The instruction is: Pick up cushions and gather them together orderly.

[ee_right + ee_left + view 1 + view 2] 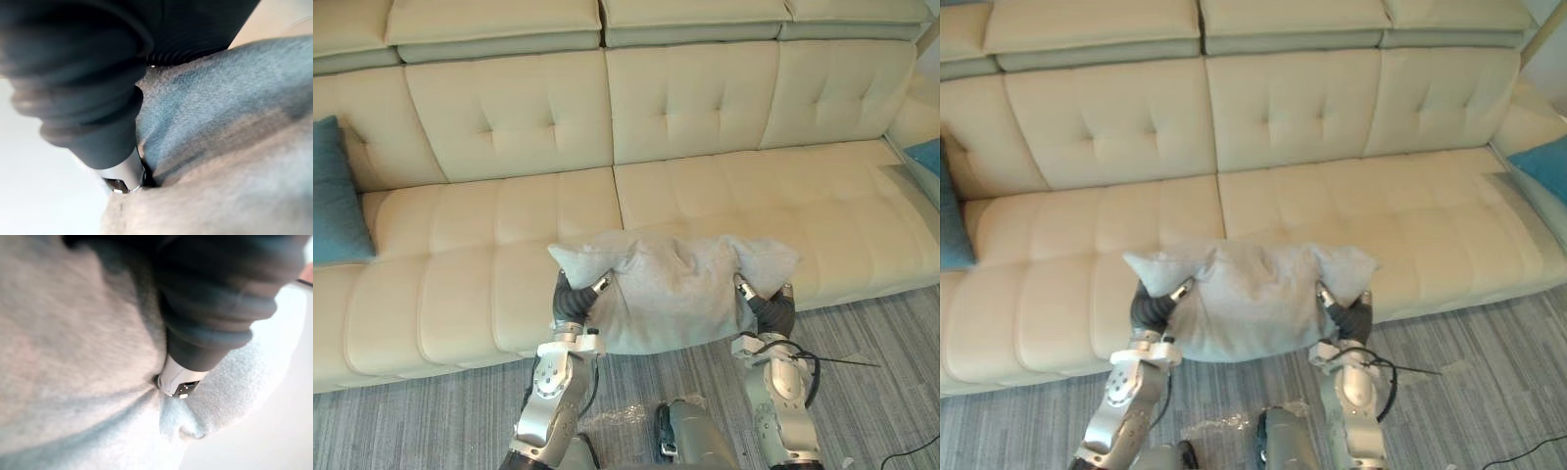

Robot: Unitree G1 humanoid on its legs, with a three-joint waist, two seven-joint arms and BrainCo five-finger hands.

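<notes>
The grey cushion (671, 294) hangs over the sofa's (489, 235) front edge between the left hand (576, 302) and right hand (771, 311), both gripping its fabric; uneven squeeze risks it dropping onto the carpet (871, 411).

You're looking at a cream tufted sofa (489, 235) that runs the full width, with padded headrests (499, 20) along its back edge. Below its front edge lies grey striped carpet (881, 333) — on it, near the sofa's front, a crumpled piece of clear plastic (617, 416).
</notes>
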